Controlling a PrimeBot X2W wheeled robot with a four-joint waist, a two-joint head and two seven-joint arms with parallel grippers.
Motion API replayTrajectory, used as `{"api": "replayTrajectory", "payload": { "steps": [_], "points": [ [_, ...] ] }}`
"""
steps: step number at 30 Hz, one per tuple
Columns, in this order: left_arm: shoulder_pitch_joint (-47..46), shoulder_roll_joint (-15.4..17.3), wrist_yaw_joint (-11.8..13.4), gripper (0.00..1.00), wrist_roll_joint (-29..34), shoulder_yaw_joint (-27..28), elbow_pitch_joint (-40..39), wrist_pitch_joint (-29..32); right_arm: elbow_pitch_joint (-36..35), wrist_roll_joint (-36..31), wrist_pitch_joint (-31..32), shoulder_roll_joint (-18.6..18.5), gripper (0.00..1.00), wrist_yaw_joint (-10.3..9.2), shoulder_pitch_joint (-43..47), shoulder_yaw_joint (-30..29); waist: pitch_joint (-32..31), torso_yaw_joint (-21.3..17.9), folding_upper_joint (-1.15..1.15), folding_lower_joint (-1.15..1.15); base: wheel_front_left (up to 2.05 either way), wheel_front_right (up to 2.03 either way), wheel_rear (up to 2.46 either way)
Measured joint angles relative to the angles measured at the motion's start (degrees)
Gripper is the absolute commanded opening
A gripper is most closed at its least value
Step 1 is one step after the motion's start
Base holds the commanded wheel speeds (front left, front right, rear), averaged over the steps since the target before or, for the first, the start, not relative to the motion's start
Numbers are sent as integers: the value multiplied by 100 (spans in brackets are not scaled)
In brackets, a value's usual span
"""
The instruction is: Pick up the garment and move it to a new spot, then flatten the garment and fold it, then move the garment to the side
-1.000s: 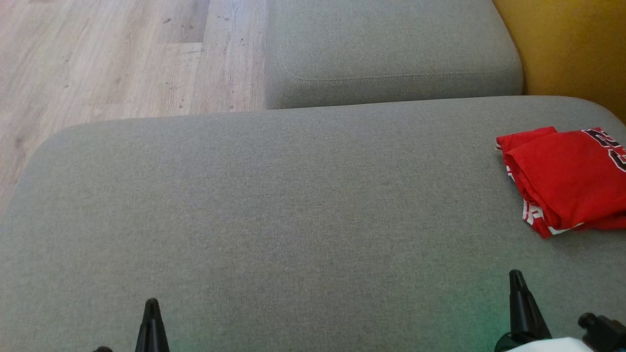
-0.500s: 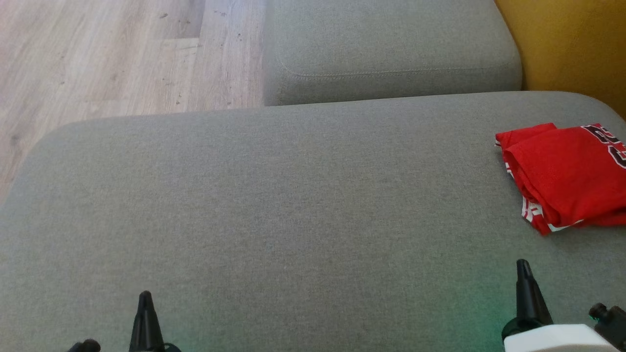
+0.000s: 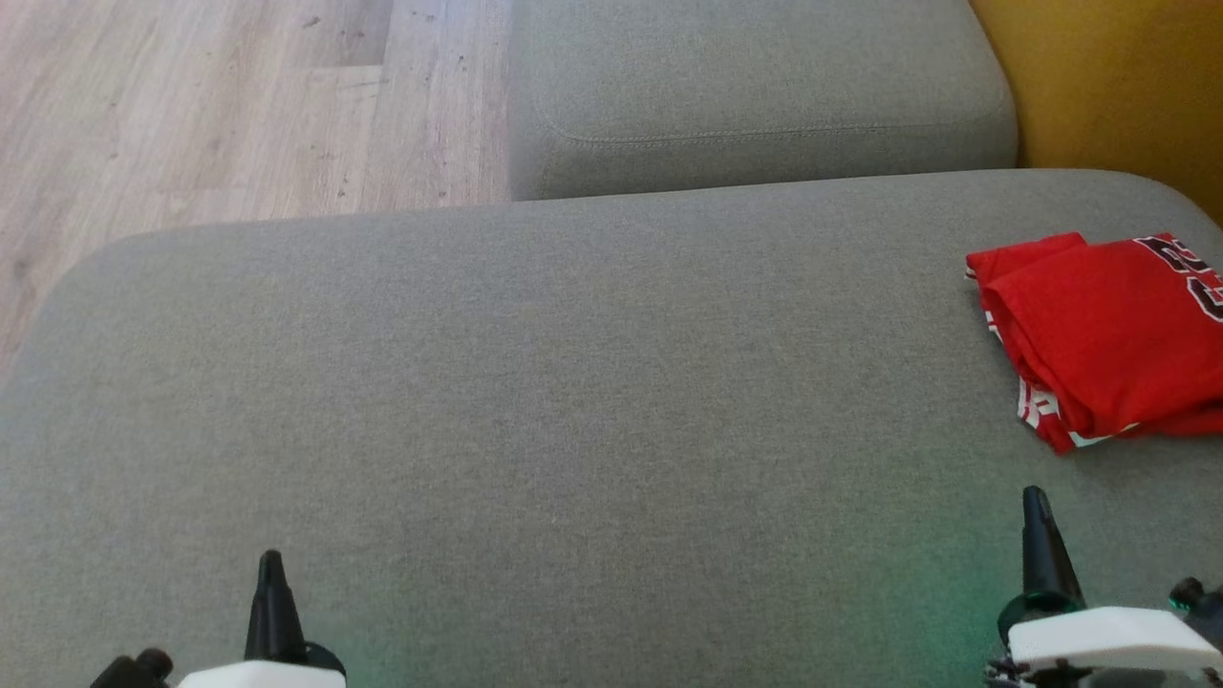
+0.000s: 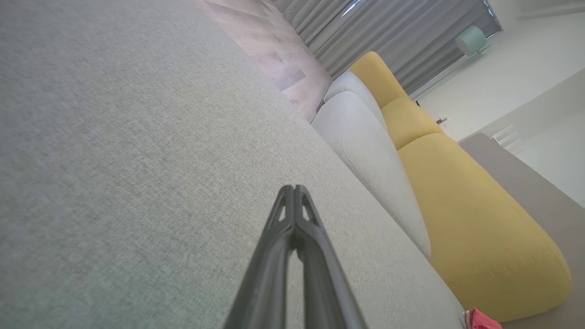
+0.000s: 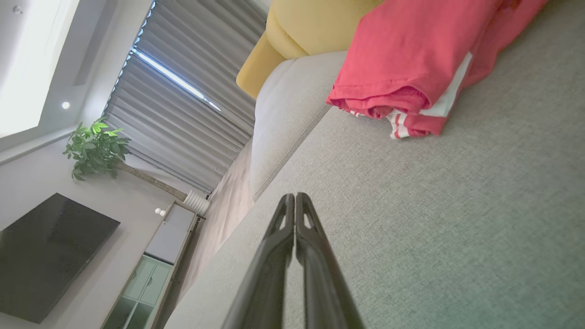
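The garment (image 3: 1099, 334) is a red jersey with white trim and dark lettering, folded into a loose stack at the right edge of the grey cushion (image 3: 573, 401). The right wrist view shows the garment (image 5: 411, 59) ahead and to the right of my fingers, and the left wrist view catches a red corner of the garment (image 4: 480, 320) at the bottom right. My right gripper (image 3: 1037, 502) is shut and empty, near the front edge just short of the garment. My left gripper (image 3: 270, 564) is shut and empty at the lower left, far from it.
A second grey cushion (image 3: 755, 86) lies behind the first, with yellow upholstery (image 3: 1118, 86) at the back right. Wooden floor (image 3: 210, 105) shows at the upper left. A television (image 5: 45, 256), a cabinet and a plant (image 5: 93, 148) stand beyond the sofa by grey curtains.
Both grippers show further up the head view, with white wrist housings now in sight. The whole picture has drifted slightly, so the camera moved; the garment lies as before.
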Motion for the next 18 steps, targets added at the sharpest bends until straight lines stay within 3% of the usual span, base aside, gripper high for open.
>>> {"api": "replayTrajectory", "payload": {
  "steps": [18],
  "points": [
    [-319,0,-153,0,-1245,172,123,272,140,1255,269,-20,0,0,-313,-160,82,-42,0,0,0,0,0]
  ]
}}
